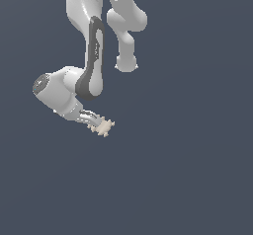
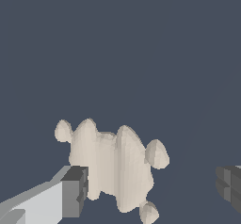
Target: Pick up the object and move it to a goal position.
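Observation:
The object (image 1: 104,127) is a small cream lumpy flat thing with knobby bumps round its edge. In the exterior view it lies just at the tips of my gripper (image 1: 98,122), which reaches down from the exterior view's left. In the wrist view the object (image 2: 113,164) lies between the two fingers. One dark-padded finger (image 2: 75,190) is against its side. The other finger (image 2: 229,188) stands well apart from it. The gripper (image 2: 153,186) is open around the object, not closed on it.
The white-grey arm (image 1: 94,56) with its links fills the upper part of the exterior view. All around is a plain dark blue-grey surface (image 1: 188,170), with no other objects or goal marker in view.

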You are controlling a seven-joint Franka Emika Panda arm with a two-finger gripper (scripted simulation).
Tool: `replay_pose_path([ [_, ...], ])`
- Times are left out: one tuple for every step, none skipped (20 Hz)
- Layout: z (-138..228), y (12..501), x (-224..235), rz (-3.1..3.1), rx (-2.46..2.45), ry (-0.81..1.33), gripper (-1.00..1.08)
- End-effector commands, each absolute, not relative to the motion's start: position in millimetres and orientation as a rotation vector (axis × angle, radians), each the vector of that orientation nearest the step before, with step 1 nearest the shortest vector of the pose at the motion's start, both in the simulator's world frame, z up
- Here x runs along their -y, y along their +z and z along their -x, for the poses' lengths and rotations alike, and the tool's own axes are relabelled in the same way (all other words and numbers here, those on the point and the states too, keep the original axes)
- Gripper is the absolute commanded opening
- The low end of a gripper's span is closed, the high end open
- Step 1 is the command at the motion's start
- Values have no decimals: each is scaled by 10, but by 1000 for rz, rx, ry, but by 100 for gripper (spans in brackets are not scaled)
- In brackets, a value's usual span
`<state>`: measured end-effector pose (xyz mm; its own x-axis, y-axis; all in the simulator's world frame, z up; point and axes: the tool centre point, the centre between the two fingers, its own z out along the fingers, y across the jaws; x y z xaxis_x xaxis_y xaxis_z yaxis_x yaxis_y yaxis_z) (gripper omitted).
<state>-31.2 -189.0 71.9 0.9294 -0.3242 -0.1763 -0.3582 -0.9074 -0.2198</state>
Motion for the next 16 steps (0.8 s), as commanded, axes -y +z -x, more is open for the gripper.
replay_pose_path([
  [324,683,1955,2823,-525,198,108],
  [328,675,1970,2820,-529,198,108],
  [330,670,1979,2818,-531,198,108],
  [331,669,1982,2818,-532,198,108],
  [333,674,1976,2821,-530,199,108],
  [333,670,1974,2821,-530,199,108],
  [334,658,1971,2821,-530,199,108],
  [336,638,1964,2821,-530,199,108],
  [339,609,1958,2820,-531,199,108],
  [341,573,1946,2820,-531,199,108],
  [347,528,1936,2819,-531,199,108],
  [351,484,1922,2819,-531,199,108],
  [356,448,1914,2819,-532,198,108],
  [359,420,1905,2819,-532,198,108],
  [361,400,1898,2819,-532,198,108],
  [363,388,1895,2819,-532,198,108],
])
